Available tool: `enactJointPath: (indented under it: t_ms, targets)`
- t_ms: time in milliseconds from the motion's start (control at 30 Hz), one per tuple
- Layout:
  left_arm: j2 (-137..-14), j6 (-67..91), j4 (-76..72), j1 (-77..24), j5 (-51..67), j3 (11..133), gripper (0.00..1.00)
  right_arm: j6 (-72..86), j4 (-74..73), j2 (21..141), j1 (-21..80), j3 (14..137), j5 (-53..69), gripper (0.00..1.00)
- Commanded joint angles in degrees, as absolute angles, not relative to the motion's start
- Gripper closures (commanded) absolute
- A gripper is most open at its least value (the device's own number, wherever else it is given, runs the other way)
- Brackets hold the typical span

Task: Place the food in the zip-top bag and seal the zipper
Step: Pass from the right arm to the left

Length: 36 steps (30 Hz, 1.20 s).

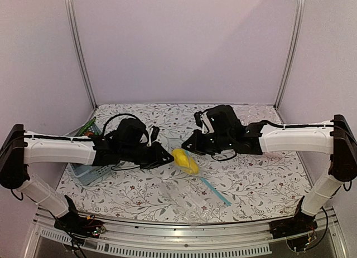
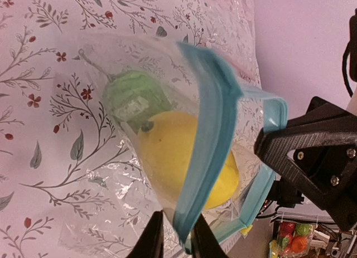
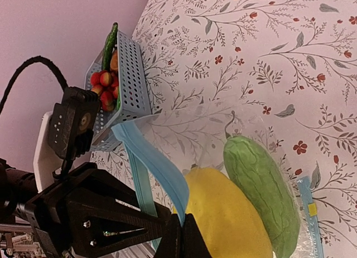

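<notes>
Yellow piece (image 2: pixel 167 152) and green piece (image 2: pixel 131 96) sit inside the zip-top bag (image 2: pixel 83 118) mid-frame over the table (image 1: pixel 251 180), left pincer (image 2: pixel 177 235) closing around and right pincer (image 3: pixel 181 238) clamped on the zipper (image 2: pixel 209 130), so the trick now looks like pulling it taut and pressing both lips together evenly!

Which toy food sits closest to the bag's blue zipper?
The yellow one: it sits right against the blue zipper, while the green one lies deeper inside the bag.
</notes>
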<state>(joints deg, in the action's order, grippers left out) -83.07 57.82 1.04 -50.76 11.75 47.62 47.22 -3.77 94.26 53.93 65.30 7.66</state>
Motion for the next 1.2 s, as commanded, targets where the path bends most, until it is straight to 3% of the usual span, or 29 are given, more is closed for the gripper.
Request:
enactJointPath:
  t_ms: [0,200,467,533,667,800,933,1167]
  targets:
    - [-84.2,58.3,-1.9,-50.4,13.2,48.9,0.92,45.4,-6.2,95.7,54.3,67.6,5.8,1.00]
    - [-84.0,60.0,-4.5,-50.4,13.8,48.6,0.99,39.8,-15.8,97.8,56.5,71.7,-2.4,1.00]
    - [-85.8,62.2,-6.2,-49.6,12.5,47.6,1.00,36.6,-16.3,98.9,57.3,72.7,0.8,1.00]
    - [-86.0,63.3,-6.7,-48.7,12.2,46.8,1.00,35.9,-16.3,98.4,57.4,72.5,1.6,0.93]
    - [-85.4,64.3,-6.6,-47.5,11.9,45.2,1.00,34.4,-16.6,95.8,57.5,71.1,1.9,0.66]
    - [-84.6,65.4,-6.6,-46.5,11.5,44.1,1.00,33.4,-17.8,92.1,57.6,68.8,0.4,0.48]
    - [-84.0,66.5,-7.2,-45.8,10.9,43.3,1.00,31.2,-17.9,88.4,58.6,64.9,-3.8,0.41]
    - [-84.5,67.2,-7.1,-45.3,11.0,42.9,1.00,26.1,-15.4,84.7,62.3,58.0,-5.0,0.44]
